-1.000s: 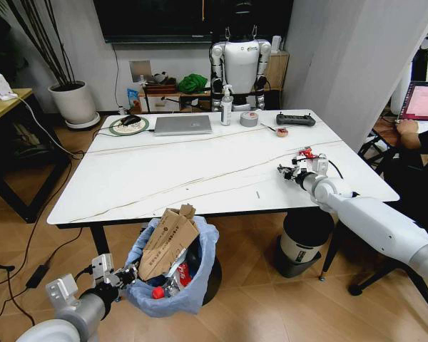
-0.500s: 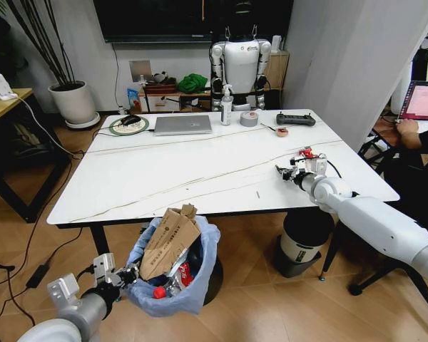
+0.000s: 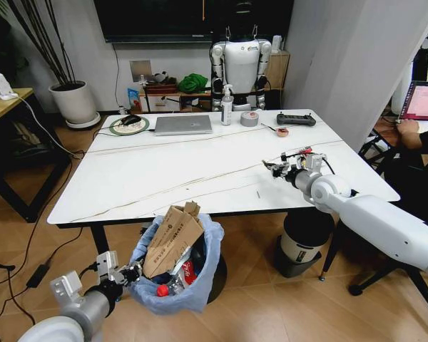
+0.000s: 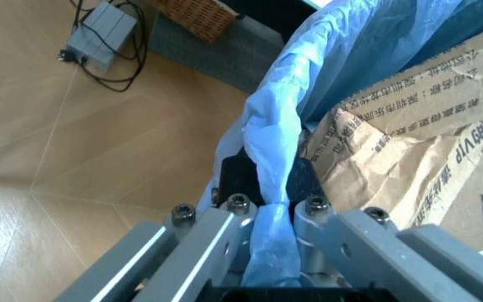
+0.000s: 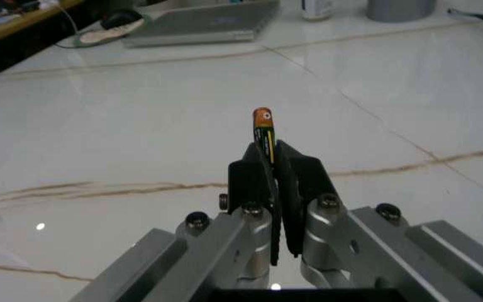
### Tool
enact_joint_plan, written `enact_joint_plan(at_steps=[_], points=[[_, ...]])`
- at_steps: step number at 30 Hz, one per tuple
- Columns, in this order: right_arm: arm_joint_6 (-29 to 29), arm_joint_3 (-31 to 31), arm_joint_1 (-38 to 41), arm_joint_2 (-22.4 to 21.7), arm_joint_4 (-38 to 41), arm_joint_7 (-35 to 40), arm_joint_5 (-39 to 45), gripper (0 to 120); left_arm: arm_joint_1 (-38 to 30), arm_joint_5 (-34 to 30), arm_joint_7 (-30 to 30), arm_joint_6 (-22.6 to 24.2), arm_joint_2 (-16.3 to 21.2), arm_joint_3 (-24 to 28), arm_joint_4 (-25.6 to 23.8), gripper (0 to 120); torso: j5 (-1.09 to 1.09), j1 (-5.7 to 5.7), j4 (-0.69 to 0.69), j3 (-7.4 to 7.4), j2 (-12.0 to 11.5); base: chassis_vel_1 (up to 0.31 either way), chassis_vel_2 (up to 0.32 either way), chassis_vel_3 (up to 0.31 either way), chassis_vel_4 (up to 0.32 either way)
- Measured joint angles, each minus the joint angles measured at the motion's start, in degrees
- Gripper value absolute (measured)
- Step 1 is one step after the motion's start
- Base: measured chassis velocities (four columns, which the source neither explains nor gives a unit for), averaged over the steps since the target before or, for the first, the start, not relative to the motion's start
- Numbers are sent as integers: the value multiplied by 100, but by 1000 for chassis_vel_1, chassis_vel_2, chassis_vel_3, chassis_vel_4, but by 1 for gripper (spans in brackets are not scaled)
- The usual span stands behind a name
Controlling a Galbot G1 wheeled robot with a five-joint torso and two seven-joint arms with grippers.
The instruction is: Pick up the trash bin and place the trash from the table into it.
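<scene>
The trash bin (image 3: 197,283), lined with a light-blue bag (image 4: 285,119), hangs just off the floor in front of the table's (image 3: 164,167) near edge. Torn brown cardboard (image 3: 170,238) and red-white packs (image 3: 186,271) stick out of it. My left gripper (image 3: 129,273) is shut on the bag-covered rim (image 4: 268,189) at the bin's left side. Above the right part of the table, my right gripper (image 3: 274,169) is shut on a small battery (image 5: 263,129) with an orange tip, held nearly level above the white top.
At the table's far edge lie a silver laptop (image 3: 183,125), a pump bottle (image 3: 227,105), a grey tape roll (image 3: 249,118) and a black controller (image 3: 296,119). A white cylinder (image 3: 304,244) stands under the right side. A humanoid robot (image 3: 240,63) stands behind the table.
My right gripper has moved left over the table with the battery in it. The bin and my left gripper have shifted slightly right.
</scene>
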Motion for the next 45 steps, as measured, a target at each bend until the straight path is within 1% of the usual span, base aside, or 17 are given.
enact_joint_plan(at_steps=[2,6,8,10,13,14,16,20,21,23,26,29,34,45], points=[[93,-23,104,-69,214,-172,61,0,-43,-8,-2,0,1,24,44,0,0,0,0,0,0,0,0,0,0],[280,-106,369,-281,980,-607,268,0,-106,-9,-2,0,18,58,110,0,0,0,1,0,0,0,0,0,0],[297,-116,398,-310,1109,-647,289,0,-110,-11,-1,0,23,58,110,0,0,0,1,0,0,0,0,0,0],[341,-141,484,-417,1638,-759,349,0,-117,-25,2,0,40,58,98,0,0,0,1,0,0,0,0,0,0],[402,-207,552,-534,2378,-820,362,0,-108,-33,5,0,60,38,63,0,0,0,1,-1,0,0,0,0,0],[402,-207,552,-534,2378,-820,362,0,-108,-33,5,0,60,38,63,0,0,0,1,-1,0,0,0,0,0],[420,-233,557,-567,2720,-813,358,0,-102,-33,6,1,64,27,58,0,0,0,1,-1,0,0,0,0,0],[495,-338,379,-705,3634,-787,259,0,-79,-34,8,1,55,-15,27,0,-1,0,1,-1,0,0,0,0,0],[495,-338,379,-705,3634,-787,259,0,-79,-34,8,1,55,-15,27,0,-1,0,1,-1,0,0,0,0,0],[508,-450,271,-769,3892,-800,150,0,-51,-34,11,1,49,-28,16,0,0,0,1,-1,0,0,0,0,0],[577,-575,18,-826,4080,-804,-69,0,-52,-30,20,4,-7,-30,-2,0,0,0,1,-1,0,0,0,0,0],[603,-632,-179,-854,4076,-814,-265,0,-65,-25,25,5,-63,-26,-16,0,0,0,1,-1,0,0,0,0,0],[686,-659,-676,-858,3804,-954,-729,0,-51,-5,34,9,-109,-14,-24,0,1,0,0,0,0,0,0,0,0],[741,-727,-977,-838,3770,-1002,-950,0,-91,-9,37,9,-122,-30,7,0,0,0,1,0,0,0,0,0,0]])
